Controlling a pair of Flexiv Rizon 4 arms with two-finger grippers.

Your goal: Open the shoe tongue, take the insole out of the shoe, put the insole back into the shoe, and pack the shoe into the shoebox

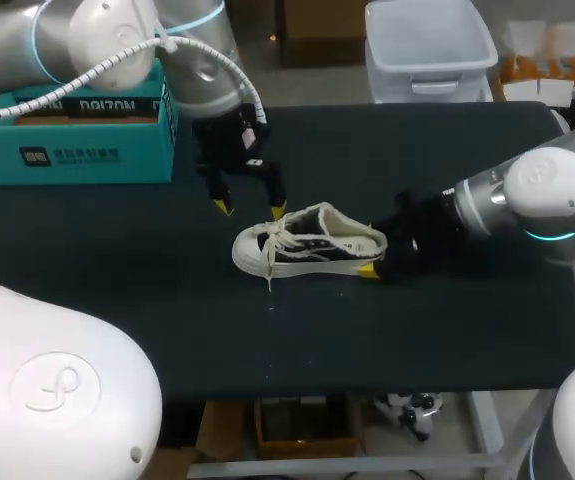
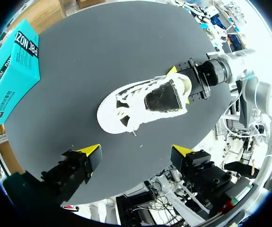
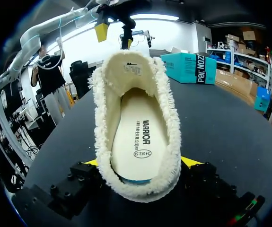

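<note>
A white low-top shoe point(image 1: 312, 243) with a fleecy lining lies on its sole mid-table, toe pointing left, laces loose. Its cream insole point(image 3: 136, 137) lies inside it. My right gripper point(image 1: 375, 252) is at the heel, one yellow-tipped finger on each side, both against it point(image 3: 140, 163). My left gripper point(image 1: 252, 209) hangs open just behind and above the toe and laces, touching nothing; the shoe point(image 2: 145, 101) lies ahead of its spread fingers point(image 2: 137, 151). The teal shoebox point(image 1: 77, 130) stands at the back left corner, open, with its inside showing.
The black tabletop point(image 1: 167, 300) stretches bare in front of the shoe and to its left. The shoebox point(image 2: 13, 71) is about a shoe's length away from the toe. The table's front edge point(image 1: 297, 385) runs below the shoe.
</note>
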